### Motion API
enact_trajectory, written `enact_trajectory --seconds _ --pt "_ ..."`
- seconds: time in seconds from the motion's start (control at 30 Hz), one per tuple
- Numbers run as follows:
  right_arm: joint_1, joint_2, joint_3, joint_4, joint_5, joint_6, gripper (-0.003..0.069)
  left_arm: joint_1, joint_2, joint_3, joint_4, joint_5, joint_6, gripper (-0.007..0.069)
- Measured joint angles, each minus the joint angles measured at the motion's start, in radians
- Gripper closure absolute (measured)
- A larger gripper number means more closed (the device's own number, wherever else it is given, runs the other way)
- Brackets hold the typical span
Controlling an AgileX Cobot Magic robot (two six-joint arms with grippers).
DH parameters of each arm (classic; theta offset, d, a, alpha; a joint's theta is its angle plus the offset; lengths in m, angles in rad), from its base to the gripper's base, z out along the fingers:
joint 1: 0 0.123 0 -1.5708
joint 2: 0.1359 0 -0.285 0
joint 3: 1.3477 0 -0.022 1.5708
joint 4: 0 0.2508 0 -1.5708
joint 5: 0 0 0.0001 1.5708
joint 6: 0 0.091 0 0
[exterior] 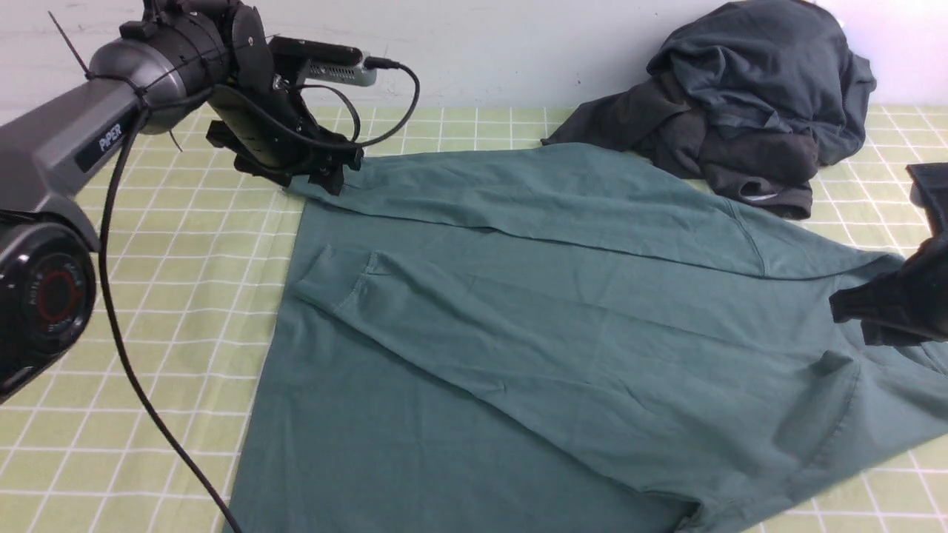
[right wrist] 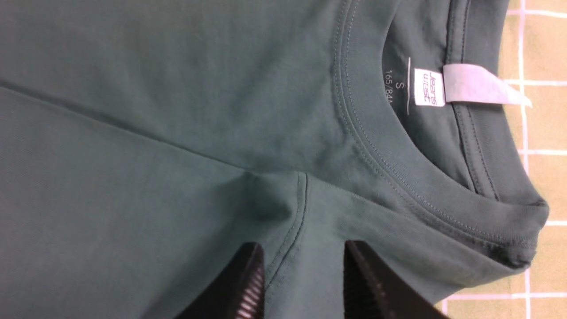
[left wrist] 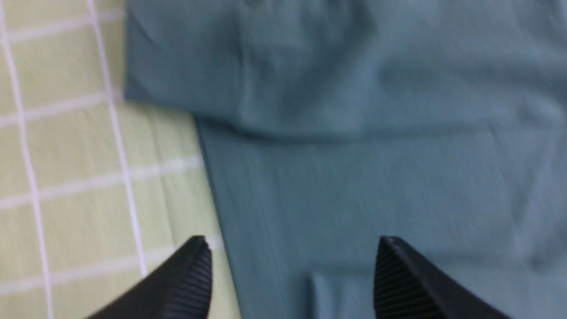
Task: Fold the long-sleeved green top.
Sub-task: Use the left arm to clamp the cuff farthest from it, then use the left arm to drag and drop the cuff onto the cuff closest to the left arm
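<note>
left jaws: left gripper [left wrist: 290, 248] spread wide, nothing between; black ribbed pads [left wrist: 195, 283] over the garment's edge, at its 10 o'clock corner in the front view
right jaws: right gripper [right wrist: 303, 252] apart, narrower gap, straddling the stitched shoulder seam [right wrist: 297, 212]; no cloth pinched that I can see; sits at 3 o'clock
task thing: large muted teal-green cotton jersey long-sleeved top [exterior: 563, 318] lies flat mid-table, neck end at 3 o'clock, far strip [exterior: 518, 192] folded over along 12 o'clock, sleeve [exterior: 444, 326] laid diagonally across the body
fabric: thin, soft, matte knit, limp; shallow creases
collar: round ribbed collar [right wrist: 398, 177], double-stitched, thicker than the body, white woven neck label [right wrist: 478, 86] sticking out
surface: light green white-checked tablecloth [exterior: 170, 296], also soft (could bunch)
clutter: heap of dark charcoal-grey garments [exterior: 748, 111] at 1 o'clock, touching the top's far edge
risk 1: a pad dragging on lift-off would pull the fold open
risk 2: a deep pinch at 10 o'clock grabs the tablecloth too
risk 3: uneven arm travel skews the next fold
risk 4: far fold sweeps into the grey heap
</note>
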Motion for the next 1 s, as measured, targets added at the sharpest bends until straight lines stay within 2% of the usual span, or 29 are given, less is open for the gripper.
enact_trajectory --seconds 0.2,0.37,0.5,0.6,0.67,0.7,0.93,1.0 --pt "0.000 0.000 0.000 0.069 0.009 -0.071 0.0369 0.071 0.207 -0.246 -0.047 -0.005 -0.180 0.0132" --pt "0.000 0.000 0.000 0.214 0.014 -0.218 0.0374 0.105 0.335 -0.374 -0.122 -0.057 -0.167 0.0146" --pt "0.000 0.000 0.001 0.295 0.022 -0.305 0.0382 0.102 0.362 -0.402 -0.144 -0.090 -0.114 0.0246" --pt "0.000 0.000 0.001 0.332 0.025 -0.363 0.0398 0.095 0.369 -0.406 -0.186 -0.101 -0.023 0.0491" --pt "0.000 0.000 0.001 0.332 0.029 -0.373 0.0411 0.089 0.374 -0.431 -0.196 -0.072 0.018 0.0575" --pt "0.000 0.000 0.001 0.332 0.031 -0.374 0.0414 0.088 0.374 -0.438 -0.196 -0.061 0.021 0.0579" --pt "0.000 -0.058 0.001 0.334 0.047 -0.384 0.0467 0.075 0.339 -0.665 -0.222 0.287 0.052 0.0587" --pt "0.000 -0.089 0.001 0.334 0.047 -0.393 0.0475 0.075 0.288 -0.670 -0.244 0.315 0.047 0.0587"
